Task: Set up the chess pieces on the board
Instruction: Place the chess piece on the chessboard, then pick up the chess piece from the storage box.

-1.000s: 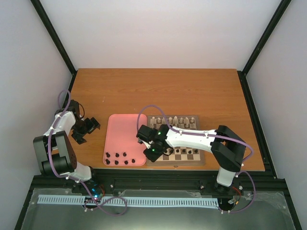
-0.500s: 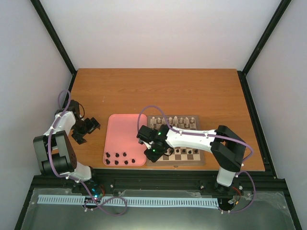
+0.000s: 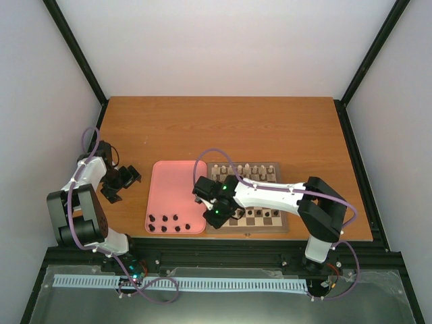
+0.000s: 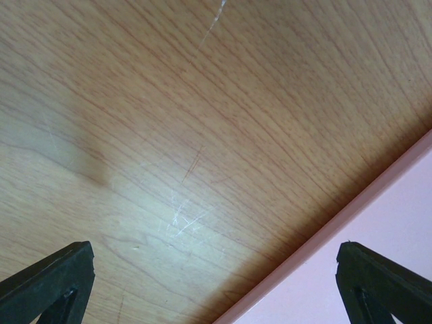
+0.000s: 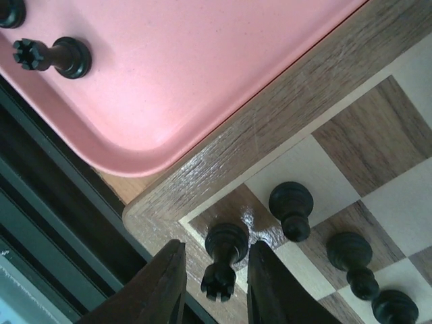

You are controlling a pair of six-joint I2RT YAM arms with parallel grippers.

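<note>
Down at the near-left corner square of the board (image 5: 202,185), right gripper (image 5: 217,253) narrowly parted around an upright dark rook (image 5: 221,264), slim gaps both sides, 3 dark pieces (image 5: 291,206) alongside, left gripper (image 4: 212,253) spread wide over wooden table (image 4: 169,101) beside pink tray (image 4: 398,223)

I see my right gripper (image 5: 216,287) straddling a dark rook (image 5: 226,244) on the board's (image 5: 202,182) near-left corner square, with a sliver of gap showing. Dark pawns (image 5: 291,202) stand beside it, and the pink tray (image 5: 169,81) lies left.
</note>
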